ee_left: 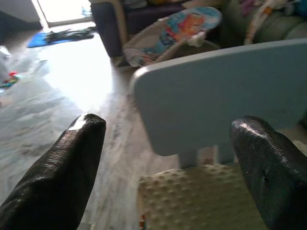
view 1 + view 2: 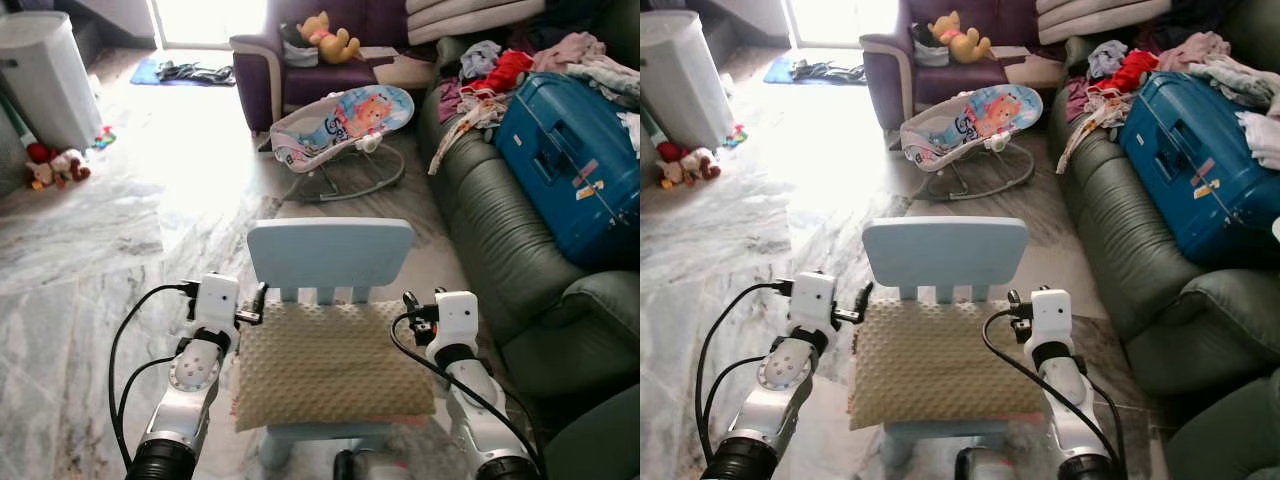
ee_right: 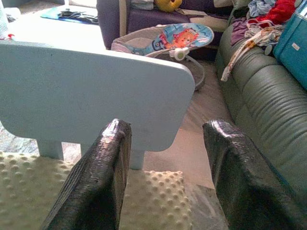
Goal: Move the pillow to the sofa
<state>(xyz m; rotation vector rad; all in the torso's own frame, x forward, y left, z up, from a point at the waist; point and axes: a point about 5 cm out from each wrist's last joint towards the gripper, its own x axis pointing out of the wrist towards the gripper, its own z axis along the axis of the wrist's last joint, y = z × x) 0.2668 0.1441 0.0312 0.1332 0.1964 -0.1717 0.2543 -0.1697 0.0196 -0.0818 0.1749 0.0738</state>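
beige dotted pillow (image 2: 335, 365), pale blue chair (image 2: 330, 250), dark green sofa (image 2: 500, 240)

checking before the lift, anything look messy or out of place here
Yes. The green sofa is piled with loose clothes and a blue suitcase, leaving little bare seat. The pillow overhangs the small blue chair in front.
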